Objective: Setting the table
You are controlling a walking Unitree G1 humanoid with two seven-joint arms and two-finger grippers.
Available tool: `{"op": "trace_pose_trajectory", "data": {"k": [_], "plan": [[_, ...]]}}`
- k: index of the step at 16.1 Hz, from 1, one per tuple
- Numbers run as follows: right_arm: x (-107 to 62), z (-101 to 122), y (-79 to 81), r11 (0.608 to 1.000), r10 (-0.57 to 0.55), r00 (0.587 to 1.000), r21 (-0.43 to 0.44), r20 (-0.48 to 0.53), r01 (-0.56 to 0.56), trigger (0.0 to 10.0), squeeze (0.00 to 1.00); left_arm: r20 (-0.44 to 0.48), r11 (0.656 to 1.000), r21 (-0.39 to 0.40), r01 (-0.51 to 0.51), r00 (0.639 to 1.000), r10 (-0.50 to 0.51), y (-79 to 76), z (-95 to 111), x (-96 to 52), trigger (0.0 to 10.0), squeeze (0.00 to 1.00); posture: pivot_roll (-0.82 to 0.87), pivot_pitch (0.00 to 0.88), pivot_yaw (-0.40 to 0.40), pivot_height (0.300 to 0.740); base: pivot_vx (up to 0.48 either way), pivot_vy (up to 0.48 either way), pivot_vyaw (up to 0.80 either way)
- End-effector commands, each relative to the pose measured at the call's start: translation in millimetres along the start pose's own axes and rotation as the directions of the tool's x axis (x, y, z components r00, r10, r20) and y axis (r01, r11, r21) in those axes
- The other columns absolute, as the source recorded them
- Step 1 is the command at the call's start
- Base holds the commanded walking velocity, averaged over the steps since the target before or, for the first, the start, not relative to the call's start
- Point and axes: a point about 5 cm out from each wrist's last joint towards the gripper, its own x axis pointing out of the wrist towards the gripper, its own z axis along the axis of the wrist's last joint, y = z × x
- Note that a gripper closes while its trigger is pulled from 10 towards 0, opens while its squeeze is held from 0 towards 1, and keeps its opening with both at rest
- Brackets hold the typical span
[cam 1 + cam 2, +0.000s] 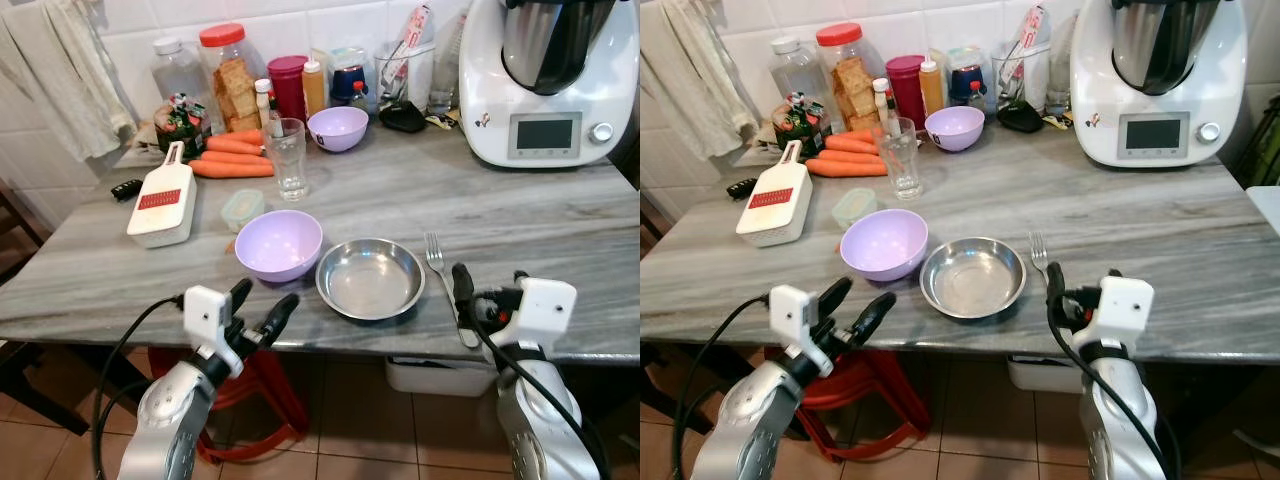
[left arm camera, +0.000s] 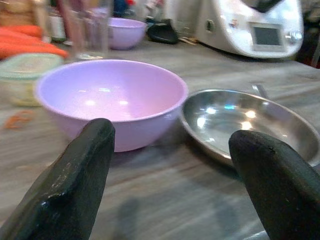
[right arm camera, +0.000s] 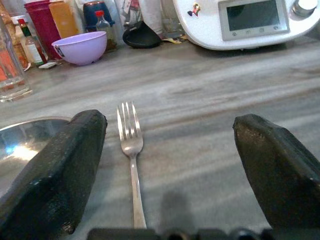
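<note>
A lilac bowl (image 1: 278,243) and a steel plate (image 1: 370,278) sit side by side near the front edge of the grey marble table (image 1: 560,230). A fork (image 1: 440,270) lies right of the plate, tines pointing away from me. My left gripper (image 1: 262,305) hovers open at the table's edge, just in front of the lilac bowl (image 2: 110,97). My right gripper (image 1: 490,290) is open low over the front edge, with the fork's handle (image 3: 131,145) lying between its fingers (image 3: 55,170), apart from both.
Behind the bowl stand a small green-lidded tub (image 1: 243,208), a drinking glass (image 1: 287,158), carrots (image 1: 232,160) and a white slicer (image 1: 163,200). A second lilac bowl (image 1: 338,127), jars and bottles line the wall. A white food processor (image 1: 545,80) fills the back right.
</note>
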Motion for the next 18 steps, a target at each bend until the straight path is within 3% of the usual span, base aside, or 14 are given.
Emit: {"op": "trace_pose_trajectory", "data": {"k": [1, 4, 5, 6, 7, 8, 12, 16, 18], "plan": [[-1.4, 4, 6.7, 1.000, 0.012, 1.000, 0.000, 0.011, -0.012, 10.0, 1.00, 0.029, 0.998, 0.039, -0.058, 0.998, 0.057, 8.9, 11, -2.2, 10.0, 0.00, -0.14, 0.000, 0.142, 0.740, 0.000, 0.000, 0.00], [-2.0, 2, 18.5, 0.999, 0.037, 0.999, -0.001, 0.010, -0.037, 10.0, 1.00, 0.024, 0.984, 0.094, -0.151, 0.989, 0.149, 17.7, 10, -0.6, 10.0, 0.00, -0.14, 0.000, 0.120, 0.740, 0.000, 0.000, 0.00], [-0.7, 4, 22.7, 0.998, 0.055, 0.998, 0.003, 0.012, -0.055, 10.0, 1.00, 0.021, 0.964, 0.121, -0.238, 0.971, 0.237, 22.7, 12, 4.6, 10.0, 0.00, -0.12, 0.000, 0.120, 0.740, 0.000, 0.000, 0.00], [-0.2, 5, 24.7, 0.998, 0.070, 0.997, -0.006, 0.017, -0.070, 10.0, 1.00, 0.019, 0.961, 0.116, -0.251, 0.968, 0.251, 24.5, 14, 7.8, 10.0, 0.00, -0.12, 0.000, 0.128, 0.740, 0.000, 0.000, 0.00], [-0.2, 4, 24.7, 0.997, 0.074, 0.997, -0.018, 0.016, -0.074, 10.0, 0.88, 0.022, 0.962, 0.115, -0.249, 0.968, 0.249, 24.6, 15, 10.3, 10.0, 0.00, -0.12, 0.000, 0.127, 0.740, 0.000, 0.000, 0.00], [-1.3, 2, 18.6, 0.999, 0.037, 0.999, -0.010, 0.008, -0.037, 10.0, 0.00, 0.016, 0.955, 0.134, -0.265, 0.964, 0.266, 23.8, 14, 11.3, 10.0, 0.00, -0.12, 0.000, 0.127, 0.740, 0.000, 0.000, 0.00], [-5.3, 1, 19.1, 0.999, 0.043, 0.999, -0.008, 0.006, -0.043, 10.0, 0.00, -0.012, 0.926, 0.201, -0.320, 0.944, 0.329, 22.7, 4, 8.6, 10.0, 0.00, -0.12, 0.000, 0.127, 0.740, 0.000, 0.000, 0.00], [-3.0, 3, 30.4, 0.995, 0.096, 0.995, -0.016, 0.020, -0.096, 10.0, 0.00, -0.038, 0.928, 0.217, -0.303, 0.947, 0.318, 22.9, -1, 10.5, 10.0, 0.00, -0.11, 0.000, 0.116, 0.740, -0.219, 0.000, 0.00], [0.7, 2, 27.9, 0.996, 0.081, 0.997, -0.020, 0.009, -0.081, 10.0, 0.00, -0.035, 0.927, 0.212, -0.311, 0.945, 0.325, 24.5, 0, 12.3, 10.0, 0.00, -0.10, 0.000, 0.118, 0.740, -0.294, 0.000, 0.00]]}}
